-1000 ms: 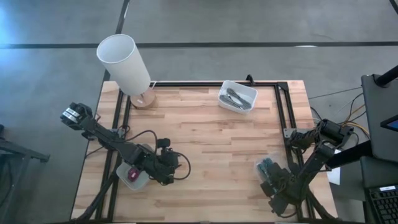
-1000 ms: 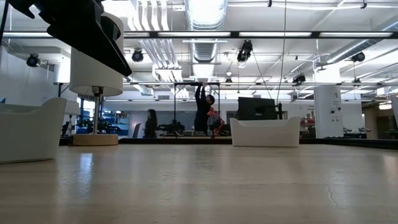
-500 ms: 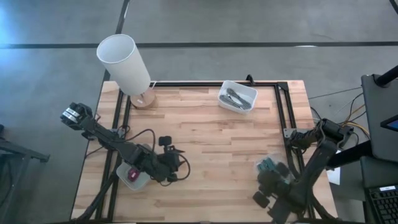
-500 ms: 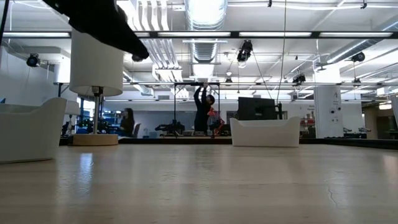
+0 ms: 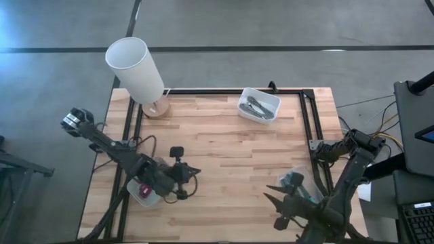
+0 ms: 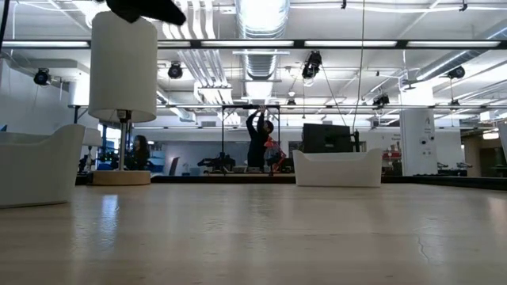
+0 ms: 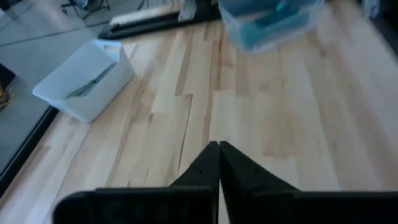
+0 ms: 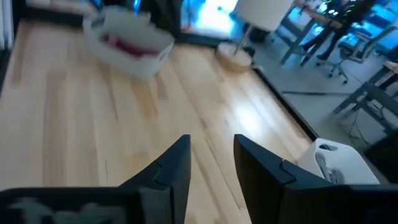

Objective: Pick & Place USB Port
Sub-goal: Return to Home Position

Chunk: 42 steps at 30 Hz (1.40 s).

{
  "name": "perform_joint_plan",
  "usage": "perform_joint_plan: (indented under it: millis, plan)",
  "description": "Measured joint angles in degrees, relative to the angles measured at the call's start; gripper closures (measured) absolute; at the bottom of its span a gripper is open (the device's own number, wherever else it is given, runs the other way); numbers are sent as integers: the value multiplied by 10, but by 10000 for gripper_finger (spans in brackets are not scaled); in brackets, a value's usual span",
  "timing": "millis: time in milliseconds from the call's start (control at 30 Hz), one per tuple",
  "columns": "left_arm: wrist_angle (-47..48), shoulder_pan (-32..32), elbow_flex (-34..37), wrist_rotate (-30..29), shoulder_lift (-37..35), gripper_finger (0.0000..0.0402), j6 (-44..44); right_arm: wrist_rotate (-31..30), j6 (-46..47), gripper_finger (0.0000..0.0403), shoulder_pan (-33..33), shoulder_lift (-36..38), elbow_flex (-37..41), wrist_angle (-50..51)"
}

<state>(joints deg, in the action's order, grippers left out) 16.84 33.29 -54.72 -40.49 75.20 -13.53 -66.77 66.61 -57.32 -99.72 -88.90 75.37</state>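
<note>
**A:** How do the arms sit?

**B:** The left arm comes in from the left edge of the counter (image 5: pixel 224 149) and reaches high over the near-left part. Its left tool (image 5: pixel 192 172) points across toward the right side, just beside the gray bin (image 5: pixel 153 198). The right arm folds back from the right edge toward the near-right corner, and the right tool (image 5: pixel 271 194) points left.

**A:** Are the tools open?

**B:** The left one is closed. In the left wrist view its fingers (image 7: pixel 208 168) meet at the tips with nothing between them, above plain wood. The right one is parted: the right wrist view shows a clear gap between its two fingers, and nothing is held there.

**A:** Where are the cables?

**B:** The red cable (image 8: pixel 127 42) lies in the gray bin, close by the left arm. The blue cables (image 7: pixel 277 15) lie in the transparent bin (image 7: pixel 231 22) near the right edge. In the high view the right arm partly covers that bin.

**A:** What else is around?

**B:** A white bin (image 7: pixel 102 84) with dark grey pieces inside stands at the far edge, right of centre. A lamp (image 5: pixel 134 68) with a white shade and a wooden base stands at the far-left corner. In the room behind, the low view shows a person (image 6: pixel 257 138) with arms raised and a second person (image 6: pixel 139 150) farther left.
</note>
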Motion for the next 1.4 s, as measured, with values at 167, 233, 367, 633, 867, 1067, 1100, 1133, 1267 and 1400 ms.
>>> perform_joint_plan:
  millis: [167, 233, 367, 633, 867, 1067, 1100, 1133, 1267, 1400]
  plan:
    - [0, 19, 1, 0, -53, 392, -1, -35, 55, 299, 9, 0, -5, 1]
    - [2, 30, 3, 0, -73, 391, 0, -23, 63, 304, 19, 0, -5, 1]
    - [12, 49, 3, -1, -108, 390, 8, 19, 67, 312, 52, 0, -4, 1]
    - [42, 72, 6, -77, -136, 390, 19, 68, -3, 326, 127, 1, -4, -4]
    - [55, 76, 6, -105, -162, 390, 19, 69, -66, 334, 175, 34, -6, -9]
    - [66, 76, 6, -120, -212, 390, 24, 68, -87, 331, 209, 91, -6, -12]
    - [66, 76, 6, -120, -221, 390, 26, 68, -88, 329, 214, 99, -6, -12]
    - [66, 76, 6, -121, -229, 390, 29, 68, -90, 328, 218, 106, -5, -14]
    - [90, 76, 6, -120, -257, 390, 31, 71, -131, 321, 235, 116, 10, -55]
    - [146, 76, 6, -120, -284, 390, -2, 135, -211, 315, 246, 108, 29, -167]
